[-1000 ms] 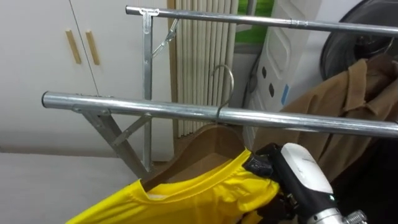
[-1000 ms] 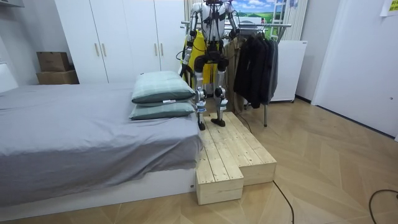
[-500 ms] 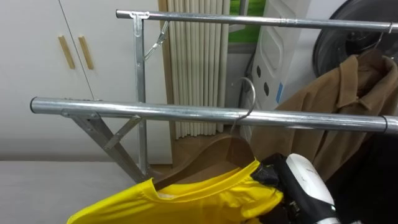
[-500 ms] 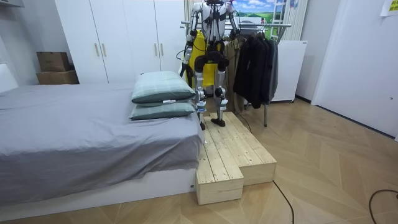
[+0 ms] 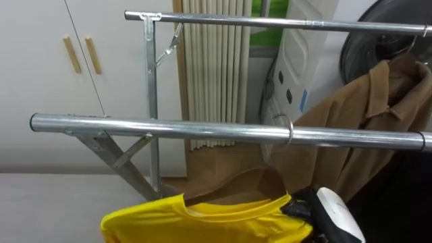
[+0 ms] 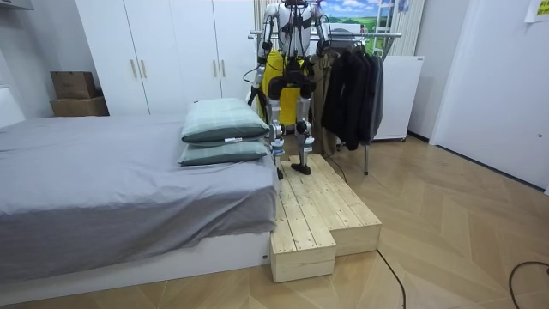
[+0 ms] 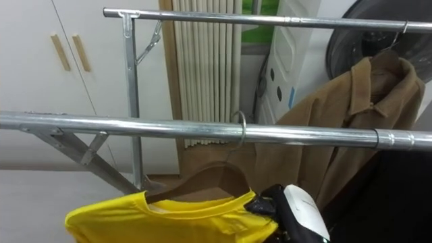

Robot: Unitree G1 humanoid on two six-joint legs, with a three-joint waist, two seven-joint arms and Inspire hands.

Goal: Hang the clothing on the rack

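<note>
A yellow shirt hangs on a wooden hanger just below the near steel rail. The hanger's metal hook loops over that rail. My right hand comes in from the lower right, its dark fingers curled round the hanger's right end where the shirt's shoulder covers it. In the right eye view the same hook sits on the rail above the shirt. In the room view I stand on a wooden platform facing the rack, with the yellow shirt in front of me.
A brown coat hangs from the far rail on the right, with dark clothes below it. White wardrobe doors stand at the left. A bed with pillows lies beside the platform.
The hanger has moved right and down. Its hook, which stood above the near rail, now rests over it. My right hand has sunk lower with it.
</note>
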